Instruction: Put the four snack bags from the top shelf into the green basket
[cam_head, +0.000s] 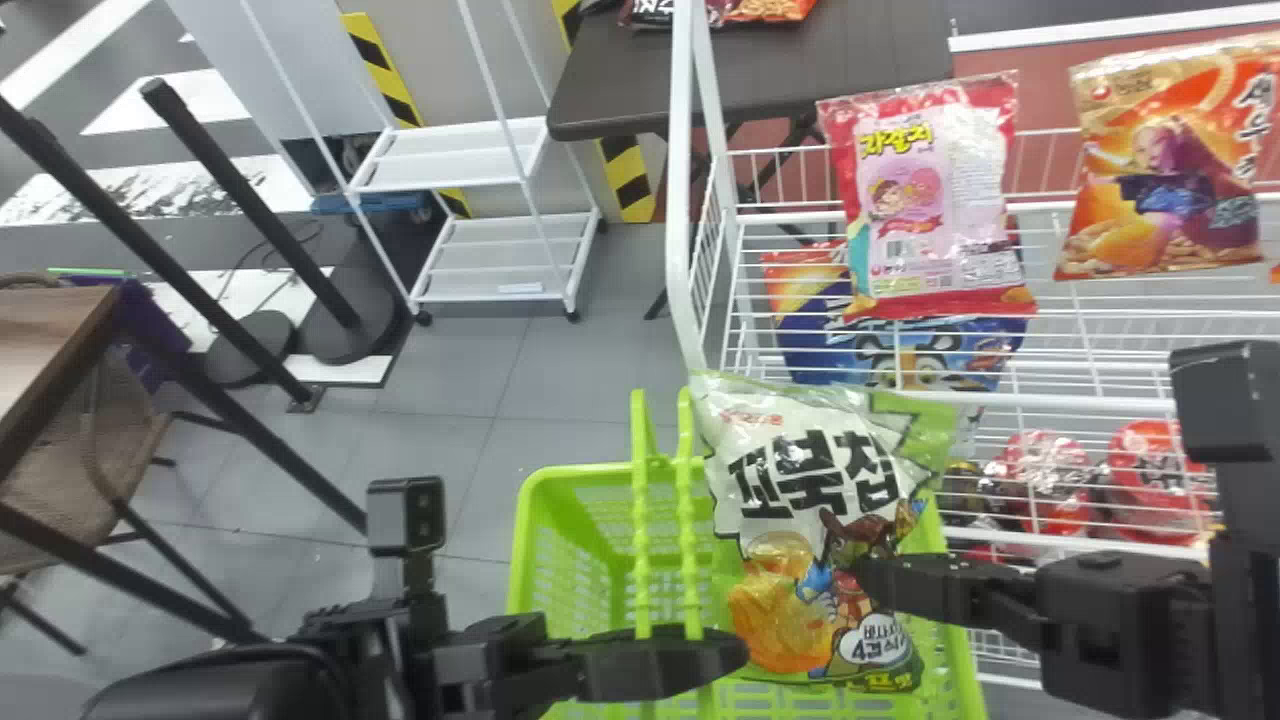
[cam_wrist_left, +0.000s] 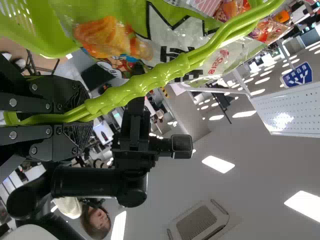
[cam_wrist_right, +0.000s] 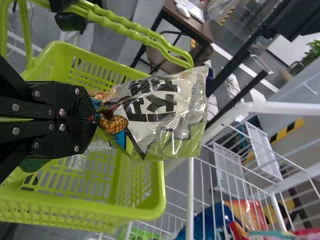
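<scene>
One crinkled, glossy snack bag (cam_head: 790, 480) is hanging over the green basket's (cam_head: 560, 472) far right corner. The right gripper (cam_head: 858, 572), extending sideways from the right, is pinching its lower side, fingers closed. The left gripper (cam_head: 735, 650) is clamping the basket's knobbly handles (cam_head: 687, 520). A pink bag (cam_head: 930, 200) is occupying the wire shelf's (cam_head: 1080, 401) left end; an orange bag (cam_head: 1165, 170) is resting farther right.

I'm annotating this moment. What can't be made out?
- Head view: part of the green plastic basket, behind the white and green plastic snack bag.
- Head view: part of the blue snack bag, behind the pink snack bag.
- Head view: the right end of the orange snack bag, beyond the edge.
- Right wrist view: part of the held bag's lower half, behind the black right gripper.
</scene>
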